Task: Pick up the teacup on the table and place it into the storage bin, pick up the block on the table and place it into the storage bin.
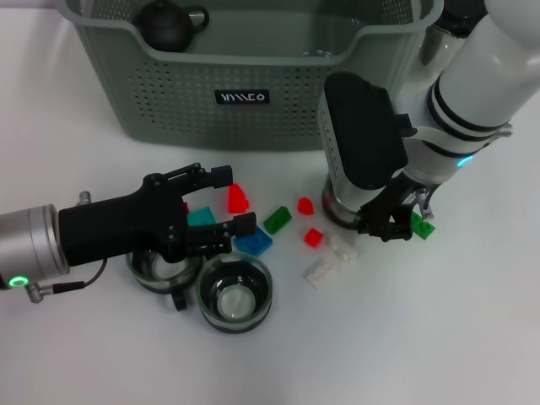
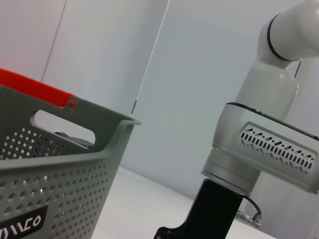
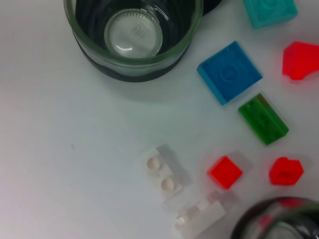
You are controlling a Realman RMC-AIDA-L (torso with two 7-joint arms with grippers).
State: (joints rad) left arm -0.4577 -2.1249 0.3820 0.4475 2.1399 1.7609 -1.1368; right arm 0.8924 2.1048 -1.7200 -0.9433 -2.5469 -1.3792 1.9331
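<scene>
We see the storage bin at the far side of the white table, its perforated grey-green wall carrying a black label; a dark teapot sits inside its far left corner. In front of the bin lie scattered blocks: a red block, a teal block, a blue block, a green block, 2 small red blocks and 2 clear blocks. The left gripper reaches in from the left just above this cluster, its 2 black fingers spread wide apart and holding nothing. Below it stand 2 glass teacups, one partly under the gripper body and another just beside it, nearer the robot. The right gripper hangs low at the right of the blocks beside a third teacup, with a second green block just beside it; we cannot tell how far its fingers are parted. The right wrist view shows a teacup, the blue block and the clear blocks from above.
</scene>
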